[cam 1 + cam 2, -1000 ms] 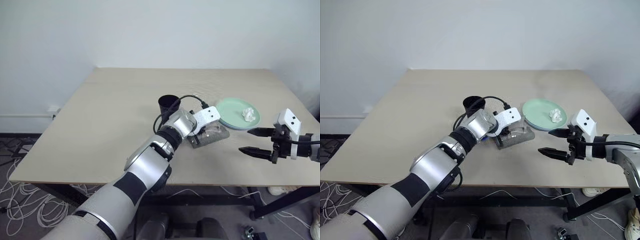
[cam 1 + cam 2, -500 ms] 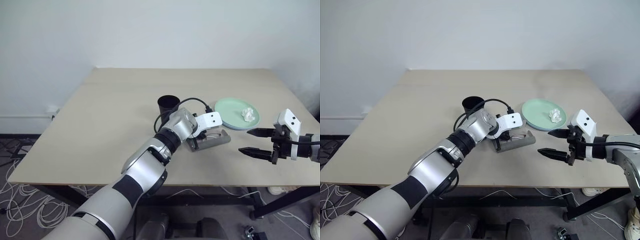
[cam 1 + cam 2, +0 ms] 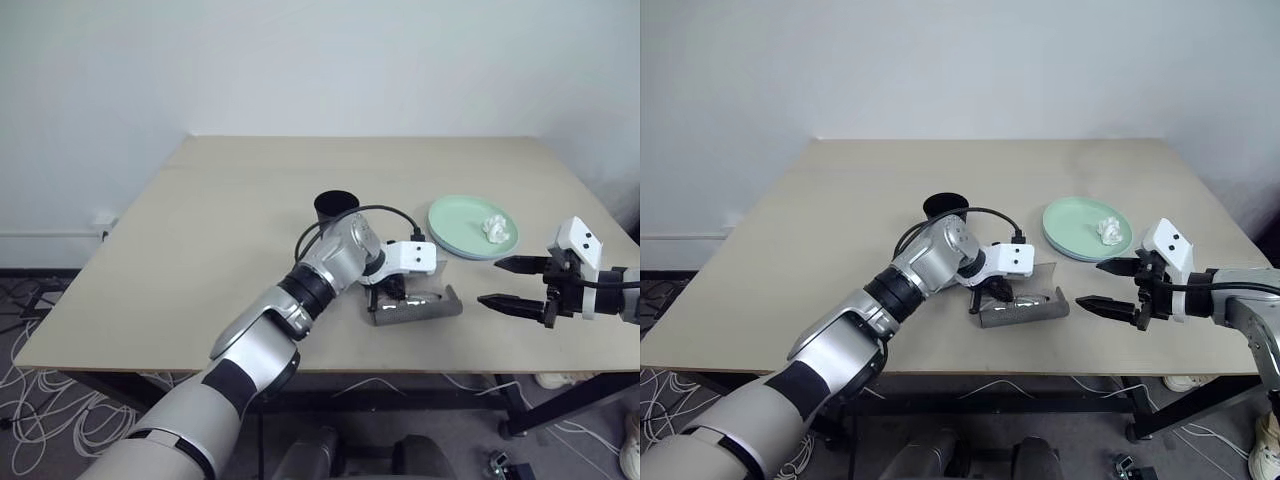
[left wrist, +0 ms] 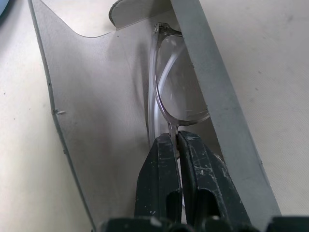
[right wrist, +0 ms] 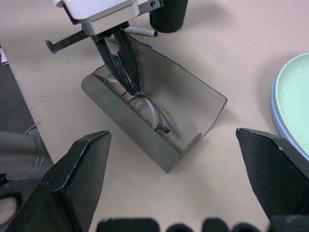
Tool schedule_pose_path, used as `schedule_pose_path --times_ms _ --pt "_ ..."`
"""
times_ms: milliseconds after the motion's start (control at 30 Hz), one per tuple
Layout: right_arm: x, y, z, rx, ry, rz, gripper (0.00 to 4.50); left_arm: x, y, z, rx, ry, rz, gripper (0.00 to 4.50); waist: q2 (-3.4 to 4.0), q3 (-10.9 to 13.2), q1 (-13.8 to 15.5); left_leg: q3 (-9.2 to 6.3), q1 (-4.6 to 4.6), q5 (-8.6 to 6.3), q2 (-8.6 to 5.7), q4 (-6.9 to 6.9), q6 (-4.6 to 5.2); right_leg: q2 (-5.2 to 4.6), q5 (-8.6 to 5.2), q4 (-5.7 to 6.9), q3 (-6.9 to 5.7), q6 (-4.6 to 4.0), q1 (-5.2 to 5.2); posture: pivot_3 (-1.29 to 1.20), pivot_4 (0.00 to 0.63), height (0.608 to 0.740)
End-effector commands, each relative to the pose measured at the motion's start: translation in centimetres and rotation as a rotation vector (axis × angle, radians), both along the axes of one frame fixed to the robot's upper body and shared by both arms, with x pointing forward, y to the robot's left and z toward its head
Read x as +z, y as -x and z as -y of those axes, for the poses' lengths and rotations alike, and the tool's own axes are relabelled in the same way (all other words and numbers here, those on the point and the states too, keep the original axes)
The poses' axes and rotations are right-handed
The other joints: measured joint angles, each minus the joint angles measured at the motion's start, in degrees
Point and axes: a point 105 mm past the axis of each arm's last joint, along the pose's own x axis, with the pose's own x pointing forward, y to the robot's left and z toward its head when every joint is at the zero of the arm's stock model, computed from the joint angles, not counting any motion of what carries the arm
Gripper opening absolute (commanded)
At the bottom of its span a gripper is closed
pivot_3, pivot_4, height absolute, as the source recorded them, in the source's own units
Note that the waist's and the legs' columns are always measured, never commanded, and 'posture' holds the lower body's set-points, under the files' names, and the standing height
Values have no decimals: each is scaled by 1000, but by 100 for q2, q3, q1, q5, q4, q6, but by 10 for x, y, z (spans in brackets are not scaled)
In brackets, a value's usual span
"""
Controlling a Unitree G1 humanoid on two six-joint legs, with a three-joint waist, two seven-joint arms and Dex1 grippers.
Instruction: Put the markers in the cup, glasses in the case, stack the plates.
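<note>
The grey case point(image 3: 418, 308) lies open near the table's front edge, its lid point(image 5: 183, 96) standing up. The glasses point(image 5: 148, 112) lie inside it. My left gripper point(image 4: 175, 138) reaches down into the case and is shut on the glasses' bridge between the lenses. The black cup point(image 3: 336, 210) stands just behind my left wrist. A white marker point(image 5: 142, 32) with a black cap lies on the table beside the cup. At the right, the mint green plate point(image 3: 462, 222) rests on a light blue one, whose rim point(image 5: 276, 104) shows beneath. My right gripper point(image 3: 489, 281) hovers open right of the case.
A crumpled white tissue point(image 3: 495, 226) sits on the green plate. A black cable point(image 3: 345, 215) loops from my left wrist past the cup. The beige table point(image 3: 230, 230) has free room on its left half and at the back.
My left hand has drawn back toward the front edge and turned, and the case has shifted nearer with it and now lies open. The right arm has kept still.
</note>
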Motion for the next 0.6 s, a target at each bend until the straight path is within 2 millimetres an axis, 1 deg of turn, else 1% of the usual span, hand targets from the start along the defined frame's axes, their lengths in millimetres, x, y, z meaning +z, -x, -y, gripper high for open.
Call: schedule_pose_path --times_ms 33,133,167,200,267,333,367,433,533,600 --pt "14 -4 0 13 16 58 4500 -5 0 -5 -7 -19 -1 677 0 0 -2 0 1 0 0 0 0 1 0 0 2 0 0 0 0 692" --pt "14 -5 0 15 17 58 4500 2 -3 -5 5 5 7 1739 1 0 -1 0 2 0 0 1 0 2 1 7 6 -2 -6 0 0 692" --pt "14 -5 0 16 17 58 4500 8 -6 -4 15 25 18 2030 1 1 0 0 4 0 0 0 0 1 2 7 6 -2 -5 0 0 692" --pt "14 -5 0 16 17 58 4500 13 -8 -4 22 39 26 2467 1 1 0 0 3 0 0 0 0 2 2 8 6 -3 -6 0 0 692" --pt "14 -5 0 17 17 58 4500 24 -12 -3 41 69 42 3181 1 1 4 0 3 0 0 1 0 2 3 8 5 -4 -6 0 0 692" --pt "14 -6 -1 18 17 58 4500 31 -14 -3 55 87 48 3867 1 1 5 0 2 0 -1 4 0 1 3 8 6 -4 -6 0 0 692" --pt "15 -6 -1 20 18 60 4500 43 -19 -2 76 117 63 4158 0 2 5 0 2 0 -1 4 0 1 3 7 6 -4 -5 0 0 692" --pt "15 -7 -1 22 19 61 4500 59 -23 -1 103 157 78 4158 -2 3 8 1 0 0 -1 6 0 1 3 7 6 -3 -6 0 0 692" --pt "15 -8 -2 25 20 63 4500 75 -27 1 135 210 83 4158 -2 3 9 0 -1 0 -2 6 0 1 2 6 5 -3 -5 0 0 692" --pt "16 -9 -2 28 21 64 4500 82 -30 2 157 234 89 4158 -1 3 8 0 -1 0 -2 6 0 1 2 5 5 -3 -5 0 0 692"
